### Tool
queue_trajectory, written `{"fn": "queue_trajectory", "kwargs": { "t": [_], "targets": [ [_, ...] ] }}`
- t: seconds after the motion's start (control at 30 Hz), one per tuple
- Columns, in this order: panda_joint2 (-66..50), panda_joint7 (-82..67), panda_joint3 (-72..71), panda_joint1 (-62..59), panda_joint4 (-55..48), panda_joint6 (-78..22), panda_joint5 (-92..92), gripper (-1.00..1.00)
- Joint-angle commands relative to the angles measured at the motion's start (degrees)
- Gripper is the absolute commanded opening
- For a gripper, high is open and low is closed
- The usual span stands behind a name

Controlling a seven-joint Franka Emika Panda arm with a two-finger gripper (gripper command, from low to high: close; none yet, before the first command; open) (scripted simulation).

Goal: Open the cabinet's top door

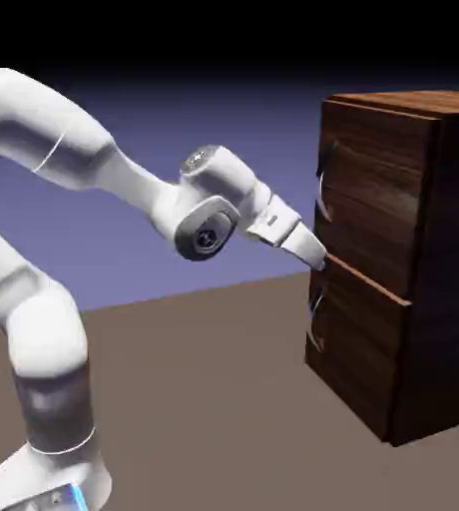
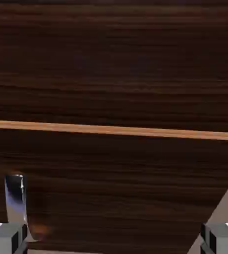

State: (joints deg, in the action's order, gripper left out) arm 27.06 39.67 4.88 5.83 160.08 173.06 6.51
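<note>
Jaws spread wide at a closed cabinet

My jaws (image 2: 115,239) are apart, nothing between them, close to the front of the dark wooden cabinet (image 1: 398,259) at the exterior view's right. The top door (image 1: 373,195) sits above a pale strip (image 1: 368,278), its curved grey handle (image 1: 323,184) higher than my jaws.

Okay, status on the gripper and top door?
Jaws open, empty. Top door shut. Its handle ungripped, nothing seen blocking it.
</note>
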Motion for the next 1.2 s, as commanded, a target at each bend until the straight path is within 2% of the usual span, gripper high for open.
{"fn": "queue_trajectory", "kwargs": {
  "t": [0.0, 1.17],
  "targets": [
    [-2.1, -1.0, 1.8, 1.9, -0.3, -0.4, 2.4, 0.0],
    [-74.8, -37.3, 65.1, 68.6, -12.3, -12.6, 86.9, 0.0]
  ]
}}
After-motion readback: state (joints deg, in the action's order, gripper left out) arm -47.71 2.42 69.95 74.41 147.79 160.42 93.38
